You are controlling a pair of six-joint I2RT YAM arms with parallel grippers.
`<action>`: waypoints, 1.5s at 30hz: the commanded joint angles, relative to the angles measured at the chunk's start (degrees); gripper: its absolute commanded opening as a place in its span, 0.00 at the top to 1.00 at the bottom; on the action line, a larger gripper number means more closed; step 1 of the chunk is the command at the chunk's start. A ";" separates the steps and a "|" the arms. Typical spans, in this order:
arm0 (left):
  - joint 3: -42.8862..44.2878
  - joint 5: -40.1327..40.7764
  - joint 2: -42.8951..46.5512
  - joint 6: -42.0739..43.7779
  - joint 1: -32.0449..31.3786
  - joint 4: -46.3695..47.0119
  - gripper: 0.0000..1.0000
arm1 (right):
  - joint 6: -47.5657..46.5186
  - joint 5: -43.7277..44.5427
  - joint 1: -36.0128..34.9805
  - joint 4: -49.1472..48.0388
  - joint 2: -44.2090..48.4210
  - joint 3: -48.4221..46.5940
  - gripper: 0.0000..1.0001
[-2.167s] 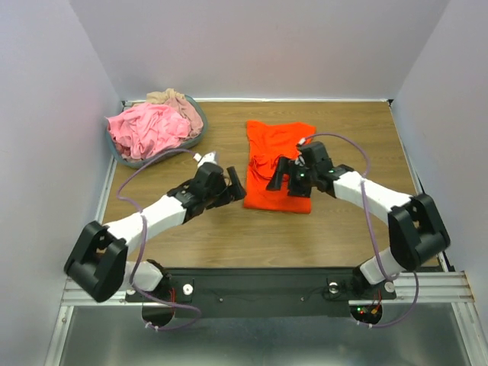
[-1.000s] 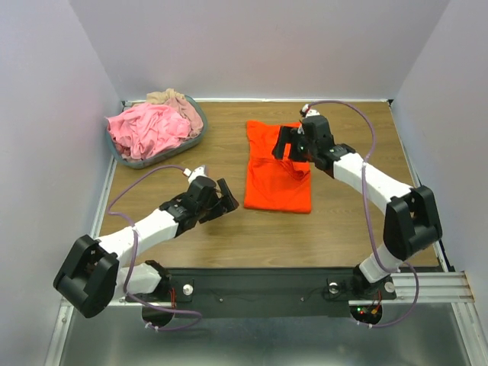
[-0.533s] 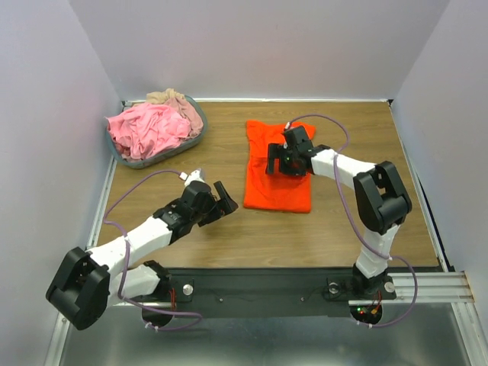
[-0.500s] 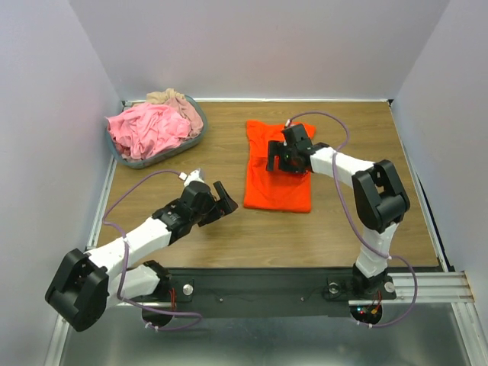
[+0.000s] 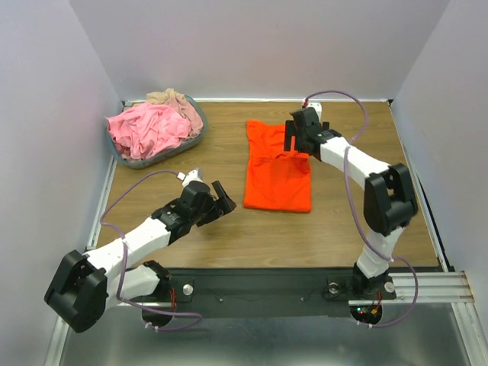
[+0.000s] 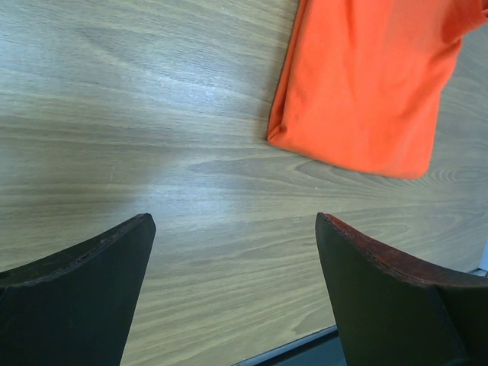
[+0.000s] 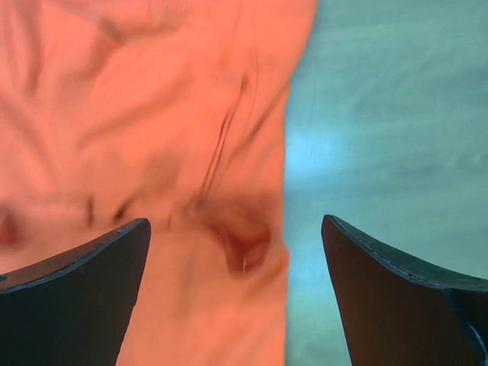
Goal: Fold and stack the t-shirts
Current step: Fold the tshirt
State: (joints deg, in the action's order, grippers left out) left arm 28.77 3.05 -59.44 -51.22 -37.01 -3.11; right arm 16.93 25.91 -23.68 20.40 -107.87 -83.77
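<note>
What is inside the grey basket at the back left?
A crumpled pink t-shirt fills most of the basket, with a beige one behind it. Anything under them is covered.

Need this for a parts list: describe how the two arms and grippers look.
The left arm and right arm have white links, bulky black joints and looping purple cables. The left gripper and right gripper each have two dark tapered fingers.

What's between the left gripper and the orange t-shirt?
Only bare wooden table lies between the left gripper and the orange t-shirt; the left wrist view shows it.
</note>
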 commanded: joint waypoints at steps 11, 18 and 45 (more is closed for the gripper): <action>13.76 -7.62 -24.12 5.96 -0.25 13.04 0.07 | 23.76 -24.24 -0.40 1.13 35.96 42.61 0.00; 15.18 -10.25 -30.38 5.17 -0.69 15.41 0.28 | 22.89 -23.79 -0.40 0.69 36.16 46.23 0.07; 0.95 -1.56 -9.75 -5.54 -17.82 9.88 1.00 | 19.81 -34.53 -0.31 8.05 57.67 52.83 1.00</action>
State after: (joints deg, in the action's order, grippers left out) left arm 33.23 -3.16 -77.12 -52.12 -51.59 10.37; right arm 37.26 -7.70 -23.68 22.57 -57.39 -30.98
